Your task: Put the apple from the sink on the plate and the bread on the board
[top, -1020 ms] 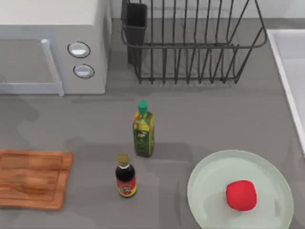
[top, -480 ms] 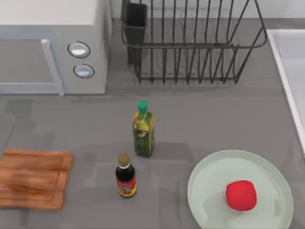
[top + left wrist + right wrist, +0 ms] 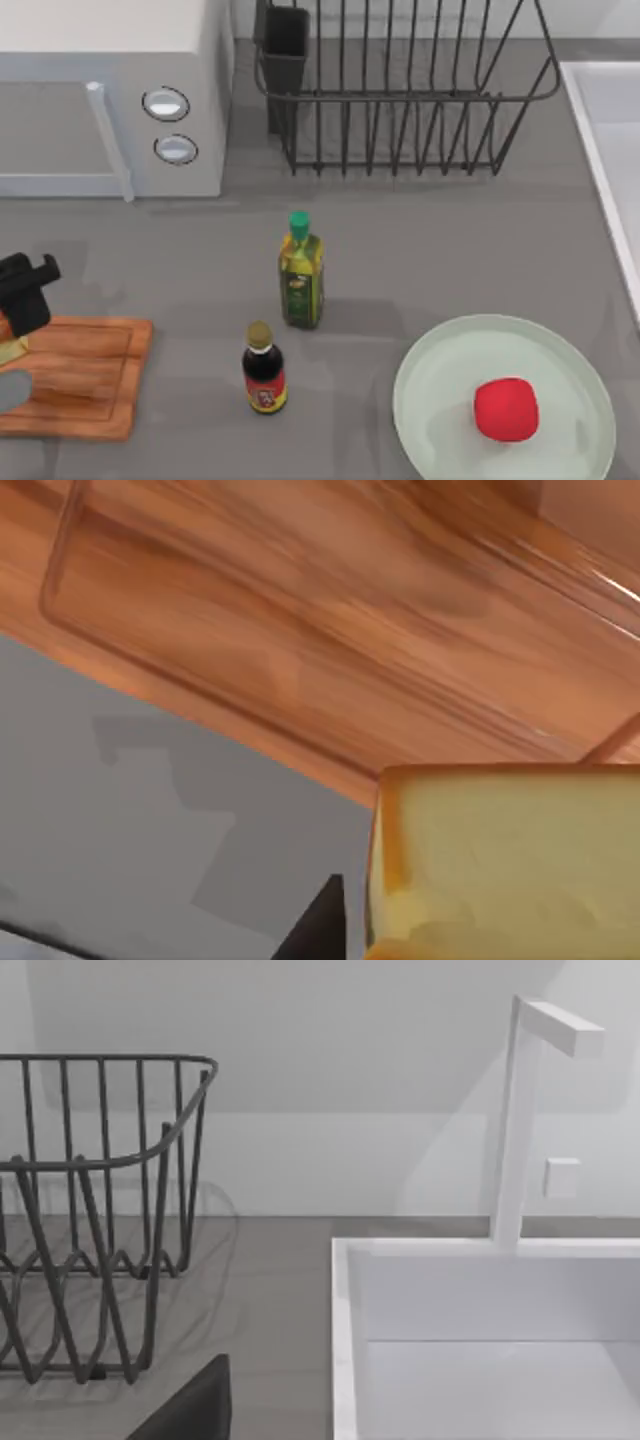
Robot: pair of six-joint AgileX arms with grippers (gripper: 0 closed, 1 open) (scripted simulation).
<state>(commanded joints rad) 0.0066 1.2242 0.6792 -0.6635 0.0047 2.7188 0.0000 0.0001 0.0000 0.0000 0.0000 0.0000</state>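
at the table's left edge my left gripper (image 3: 20, 300) has just come in above the board (image 3: 80, 385), clamped on the bread (image 3: 505, 865) for placing, while the apple (image 3: 506, 408) already sits on the plate (image 3: 440, 360).

Microwave (image 3: 110, 100), rack (image 3: 400, 90), two bottles (image 3: 300, 272)

Counted: two bottles (image 3: 301, 272) (image 3: 264, 370), one apple (image 3: 506, 409), one plate (image 3: 440, 380), one board (image 3: 90, 375), one bread (image 3: 510, 860), one microwave (image 3: 110, 90), one dish rack (image 3: 410, 90), one sink (image 3: 480, 1360).
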